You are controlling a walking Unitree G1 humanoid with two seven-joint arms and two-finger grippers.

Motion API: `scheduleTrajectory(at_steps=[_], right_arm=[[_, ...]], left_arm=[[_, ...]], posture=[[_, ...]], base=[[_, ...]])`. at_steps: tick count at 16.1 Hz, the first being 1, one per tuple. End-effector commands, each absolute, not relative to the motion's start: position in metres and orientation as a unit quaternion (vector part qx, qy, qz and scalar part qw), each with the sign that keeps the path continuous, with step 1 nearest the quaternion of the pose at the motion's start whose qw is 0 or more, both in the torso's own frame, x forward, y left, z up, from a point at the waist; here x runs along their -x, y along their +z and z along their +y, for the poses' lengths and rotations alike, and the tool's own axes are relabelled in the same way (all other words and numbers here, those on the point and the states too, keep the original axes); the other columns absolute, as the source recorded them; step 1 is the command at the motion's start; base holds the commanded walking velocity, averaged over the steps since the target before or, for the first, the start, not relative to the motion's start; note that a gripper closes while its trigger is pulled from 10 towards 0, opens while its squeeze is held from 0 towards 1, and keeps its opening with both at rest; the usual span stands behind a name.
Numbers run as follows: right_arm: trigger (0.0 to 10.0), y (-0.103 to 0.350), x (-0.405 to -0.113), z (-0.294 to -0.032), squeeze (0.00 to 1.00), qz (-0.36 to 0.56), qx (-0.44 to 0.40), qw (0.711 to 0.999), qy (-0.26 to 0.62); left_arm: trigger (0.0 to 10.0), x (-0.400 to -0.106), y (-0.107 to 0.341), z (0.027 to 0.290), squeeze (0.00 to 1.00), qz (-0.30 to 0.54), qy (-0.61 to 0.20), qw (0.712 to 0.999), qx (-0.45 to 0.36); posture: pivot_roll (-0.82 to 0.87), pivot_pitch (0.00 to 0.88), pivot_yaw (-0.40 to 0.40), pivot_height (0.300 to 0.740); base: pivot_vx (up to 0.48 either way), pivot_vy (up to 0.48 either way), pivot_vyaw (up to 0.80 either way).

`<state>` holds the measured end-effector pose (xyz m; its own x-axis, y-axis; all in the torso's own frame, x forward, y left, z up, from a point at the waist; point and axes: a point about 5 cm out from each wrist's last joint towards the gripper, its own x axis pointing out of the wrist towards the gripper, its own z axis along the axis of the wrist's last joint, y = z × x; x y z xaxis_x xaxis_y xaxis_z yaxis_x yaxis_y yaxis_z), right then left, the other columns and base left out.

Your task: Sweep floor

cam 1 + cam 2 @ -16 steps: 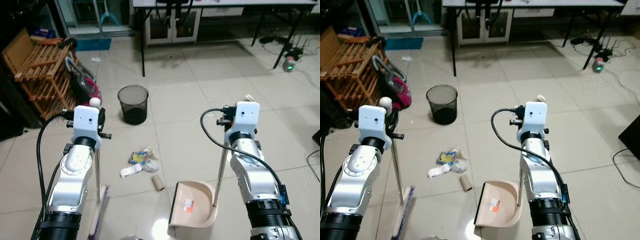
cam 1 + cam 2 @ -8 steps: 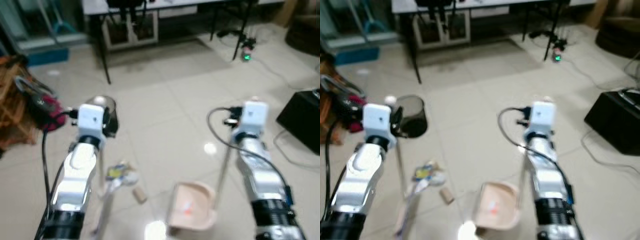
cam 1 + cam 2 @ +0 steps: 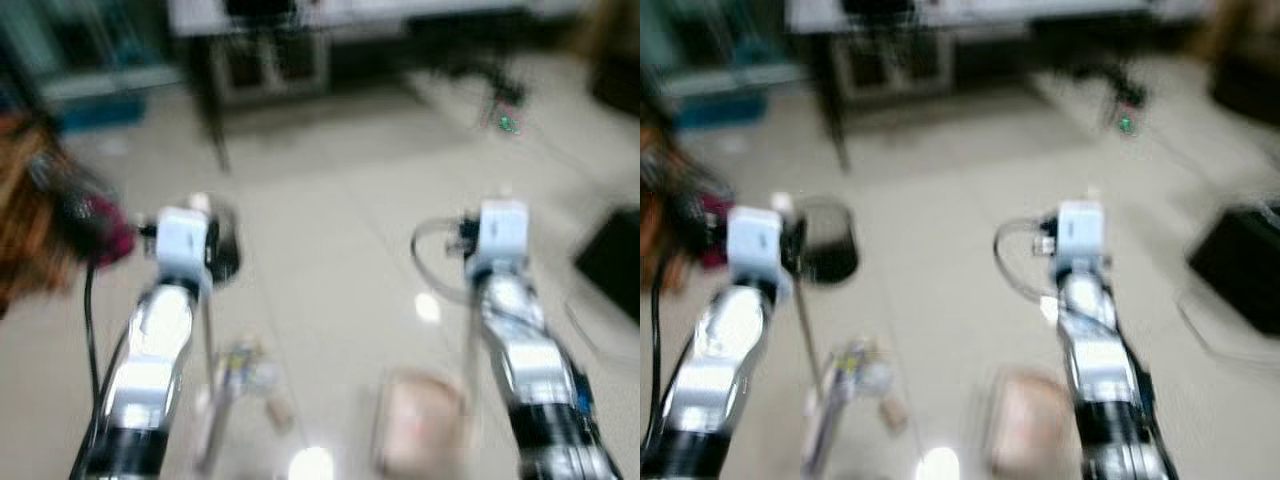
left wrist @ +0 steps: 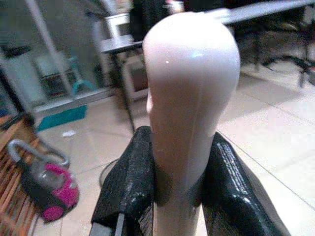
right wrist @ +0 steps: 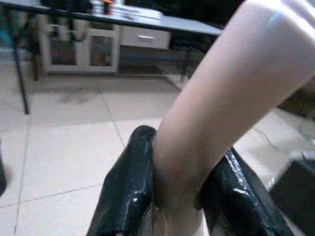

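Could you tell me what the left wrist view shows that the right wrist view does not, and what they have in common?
The left wrist view alone shows the rounded top of the broom handle clamped between the left gripper jaws, with a pink vacuum cleaner on the floor behind. The right wrist view alone shows the right gripper jaws closed on the beige dustpan handle, with a white cabinet under a table beyond. Both share pale floor tiles and a firm two-fingered grip on a handle.
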<state>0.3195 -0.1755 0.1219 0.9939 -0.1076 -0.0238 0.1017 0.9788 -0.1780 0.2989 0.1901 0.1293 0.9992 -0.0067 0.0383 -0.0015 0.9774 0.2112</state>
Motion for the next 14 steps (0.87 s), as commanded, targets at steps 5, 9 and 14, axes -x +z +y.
scheduleTrajectory(at_steps=[5,9,14], right_arm=[[10.0,0.128,-0.323,-0.161,0.0,-0.007,0.055,0.998,-0.028],[10.0,0.126,-0.323,-0.167,0.0,-0.008,0.062,0.997,-0.036],[10.0,0.126,-0.328,-0.18,0.0,-0.017,0.101,0.994,-0.036]], left_arm=[[10.0,-0.299,0.136,0.201,0.0,-0.028,0.009,0.991,-0.132],[10.0,-0.298,0.136,0.204,0.0,-0.032,0.013,0.992,-0.123],[10.0,-0.296,0.129,0.203,0.0,-0.042,0.045,0.99,-0.131]], posture=[[-0.03,0.0,0.029,0.74],[-0.04,0.0,0.021,0.74],[-0.07,0.0,0.011,0.74]], base=[[0.39,0.0,0.59],[0.187,0.0,0.0],[0.0,0.0,0.0]])
